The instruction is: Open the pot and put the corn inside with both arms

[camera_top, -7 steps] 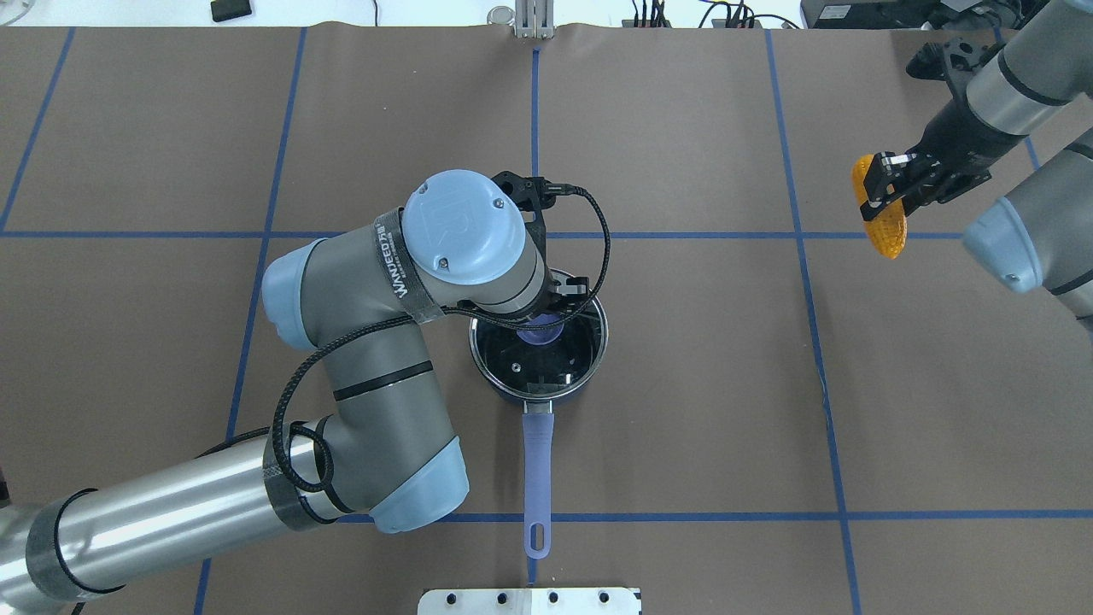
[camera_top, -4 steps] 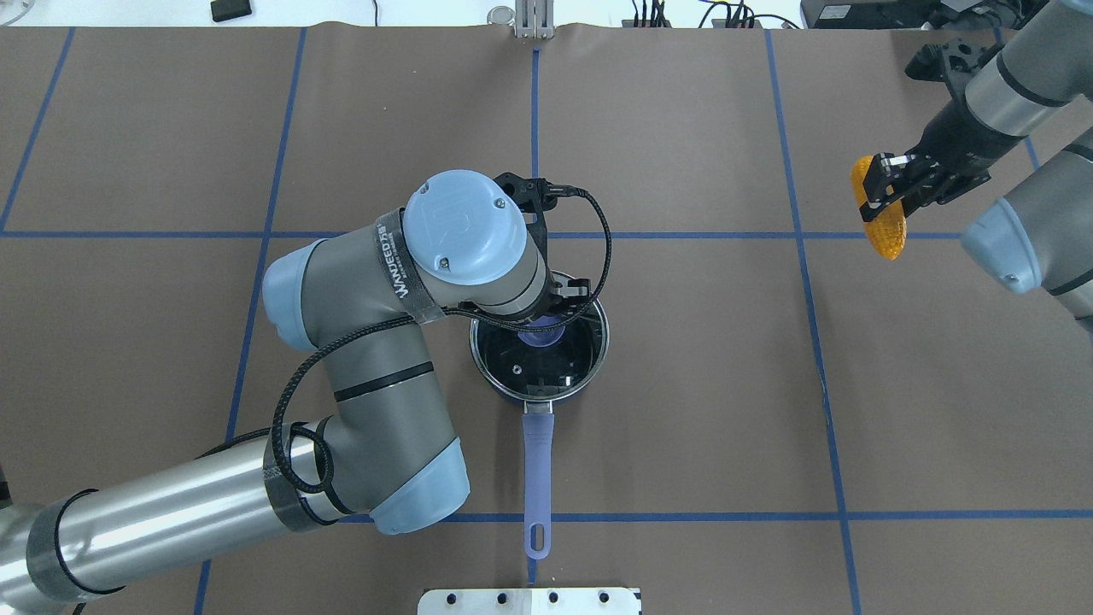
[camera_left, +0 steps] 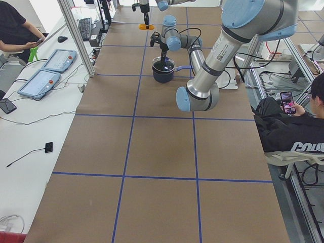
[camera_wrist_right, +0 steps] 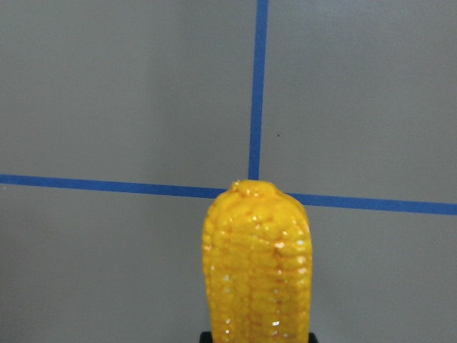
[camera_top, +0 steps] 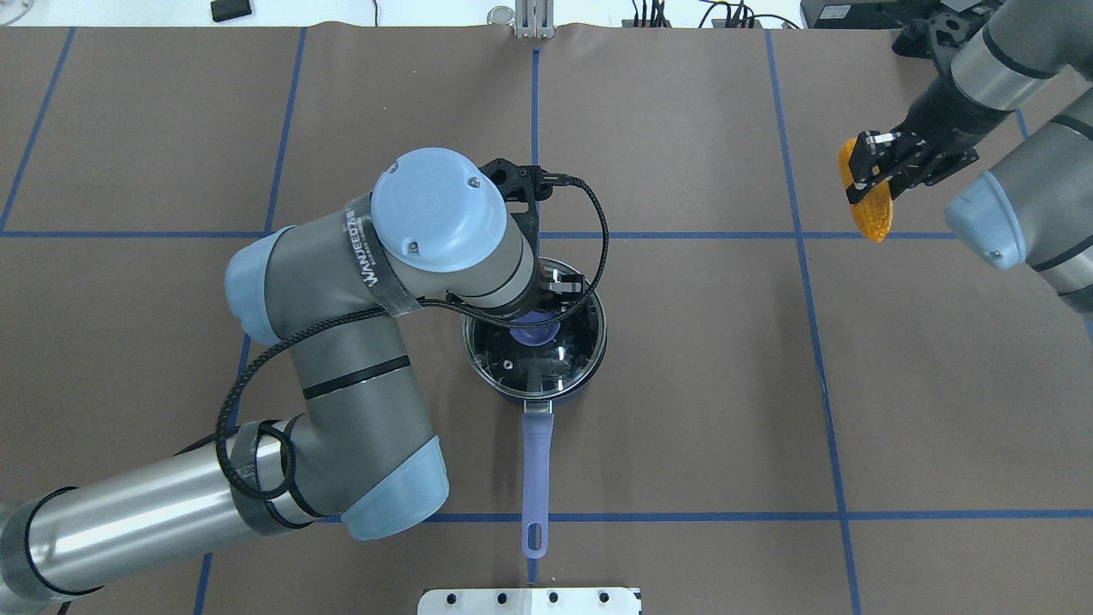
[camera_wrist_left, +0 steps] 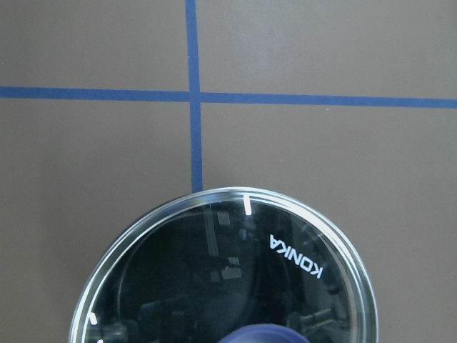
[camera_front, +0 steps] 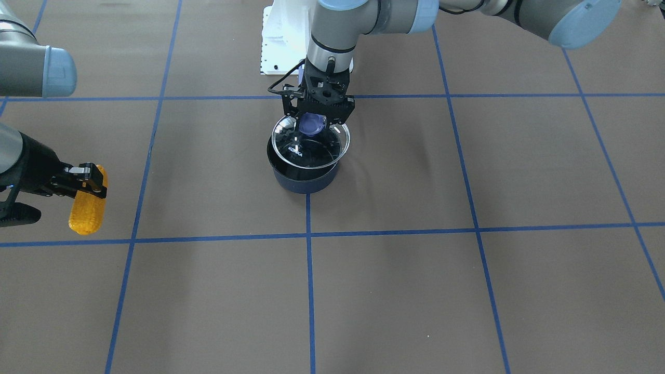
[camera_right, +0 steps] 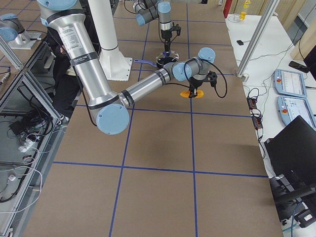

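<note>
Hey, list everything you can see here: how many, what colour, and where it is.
pot: 1, navy with a purple handle, table centre.
lid: 1, clear glass with a purple knob, held just over the pot.
corn: 1, orange-yellow, held over the table on the robot's right.
table: 1, brown with a blue tape grid, under everything.
base plate: 1, white, at the robot's edge of the table.
people: 2, dark tops, one by each long side of the table.
left gripper: 1, black, shut on the lid's knob.
right gripper: 1, black, shut on the corn.
</note>
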